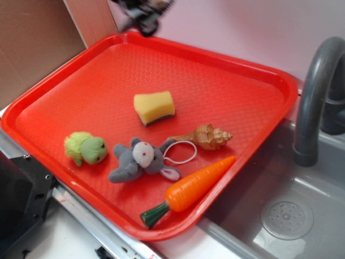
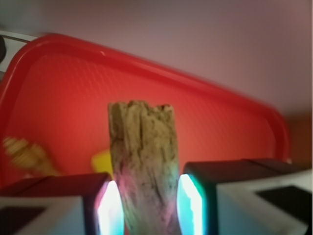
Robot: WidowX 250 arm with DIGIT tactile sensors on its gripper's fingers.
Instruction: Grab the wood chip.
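A: Wood chip [image 2: 144, 171] — location?

B: Clamped in the hand [image 2: 145, 205], upright between the two pads in the wrist view, blunt end sticking up past the fingertips. Off the tray [image 1: 269, 75] entirely; none lying on the red surface in the exterior view.

A: Handling notes?

B: Judged light, stiff, dry. Rough split grain, so unlikely to slip against the pads. Thin and flat, so possibly brittle along the grain if squeezed hard. Held across the narrow width, lower portion between the pads; looks like a sound place to hold. Lower tip out of frame, length below the pads unknown.

A: Hand pose?

B: Raised well above the tray, over its far corner, only a blurred dark shape at the top edge of the exterior view [image 1: 143, 13]. Fingers closed on the chip, pads pressed to both of its sides.

A: Rest of the layout, relative to the tray, near edge first?

B: Carrot [image 1: 191, 189] at the near rim, leaves toward the camera. Grey plush mouse [image 1: 141, 159] and green plush [image 1: 85, 148] just behind. Seashell [image 1: 207, 136] beyond the carrot. Yellow sponge [image 1: 154, 107] near the centre. Sink [image 1: 285, 205] and faucet [image 1: 315, 91] beside the tray's right rim.

A: Task status?

B: Grab judged done; chip secured and lifted.
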